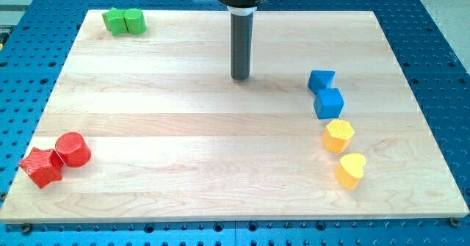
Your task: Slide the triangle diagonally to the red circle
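The blue triangle [321, 79] lies at the view's right, touching a blue cube [328, 103] just below it. The red circle [73, 149] lies at the view's bottom left, touching a red star [41, 167] on its lower left. My tip [240, 78] rests on the board in the upper middle, well to the left of the blue triangle and apart from every block. The red circle is far to the lower left of the tip.
A yellow hexagon [338, 136] and a yellow heart [351, 169] lie below the blue cube. Two green blocks [123, 20] sit together at the top left corner. The wooden board [183, 180] lies on a blue perforated table.
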You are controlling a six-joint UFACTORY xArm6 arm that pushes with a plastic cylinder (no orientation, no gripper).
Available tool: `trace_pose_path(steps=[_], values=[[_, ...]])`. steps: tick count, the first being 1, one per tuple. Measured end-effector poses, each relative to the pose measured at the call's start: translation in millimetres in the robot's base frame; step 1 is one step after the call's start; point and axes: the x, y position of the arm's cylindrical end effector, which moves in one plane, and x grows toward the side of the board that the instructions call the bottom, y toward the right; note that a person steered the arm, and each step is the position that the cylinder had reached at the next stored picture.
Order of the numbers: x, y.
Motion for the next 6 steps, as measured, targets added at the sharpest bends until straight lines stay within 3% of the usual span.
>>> trace_pose_path(steps=[2,3,6], values=[[0.0,1.7],[9.6,41.2],[1.0,240.1]])
